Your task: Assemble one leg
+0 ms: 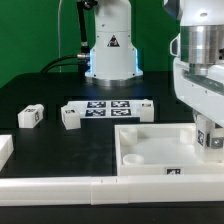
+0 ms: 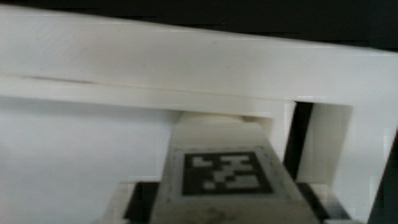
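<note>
My gripper [image 1: 211,136] hangs at the exterior view's right, over the right end of the large white tray [image 1: 150,152]. It is shut on a leg [image 1: 213,141], a small white block with a black-and-white tag. The leg sits low at the tray's right corner; I cannot tell whether it touches. In the wrist view the held leg [image 2: 222,168] shows its tag between the dark fingers [image 2: 153,196] of my gripper [image 2: 222,208], with the tray's white rim [image 2: 160,60] beyond it. Three more legs lie on the table: one [image 1: 30,116], a second [image 1: 71,117], a third [image 1: 146,108].
The marker board [image 1: 108,107] lies flat in the middle of the black table. The robot base [image 1: 111,45] stands behind it. A long white bar [image 1: 60,186] runs along the front edge. Another white piece [image 1: 5,150] sits at the exterior view's left edge.
</note>
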`<state>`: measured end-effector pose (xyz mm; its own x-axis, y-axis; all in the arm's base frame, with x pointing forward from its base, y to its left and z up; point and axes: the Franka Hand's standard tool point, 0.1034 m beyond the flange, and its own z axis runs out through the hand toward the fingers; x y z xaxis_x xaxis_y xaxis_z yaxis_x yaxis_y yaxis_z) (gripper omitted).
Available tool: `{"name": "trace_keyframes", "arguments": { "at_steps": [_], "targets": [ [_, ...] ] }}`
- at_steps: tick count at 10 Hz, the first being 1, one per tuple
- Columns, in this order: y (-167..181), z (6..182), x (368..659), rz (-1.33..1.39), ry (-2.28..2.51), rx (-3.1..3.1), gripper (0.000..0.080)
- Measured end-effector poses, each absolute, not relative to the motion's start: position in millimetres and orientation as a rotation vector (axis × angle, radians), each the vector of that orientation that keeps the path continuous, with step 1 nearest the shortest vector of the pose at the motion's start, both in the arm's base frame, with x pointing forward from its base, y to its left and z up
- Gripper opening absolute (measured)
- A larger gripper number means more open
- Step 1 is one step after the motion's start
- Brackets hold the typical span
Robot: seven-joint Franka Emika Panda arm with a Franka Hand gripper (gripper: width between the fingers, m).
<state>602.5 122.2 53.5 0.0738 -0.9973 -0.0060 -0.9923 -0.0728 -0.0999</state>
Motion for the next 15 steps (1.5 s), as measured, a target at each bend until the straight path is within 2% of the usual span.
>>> {"name": "trace_keyframes", "arguments": {
  "at_steps": [2,4,5,6,7,8,15],
  "targets": [
    [121.9,53.4,602.6,-0.08,2.219,-2.095,0.0268],
    [121.9,53.4,602.6,-0.084,2.151,-2.167,0.0269],
    [122.7,53.5,602.7,-0.085,2.124,-2.191,0.051],
    [123.3,54.1,603.6,-0.095,2.032,-2.274,0.051],
    [122.2,54.6,604.1,-0.108,1.821,-2.452,0.0609],
    [122.2,54.9,604.4,-0.119,1.645,-2.577,0.0641],
    [125.8,55.0,604.3,-0.162,0.447,-3.086,0.0649]
  ]
}}
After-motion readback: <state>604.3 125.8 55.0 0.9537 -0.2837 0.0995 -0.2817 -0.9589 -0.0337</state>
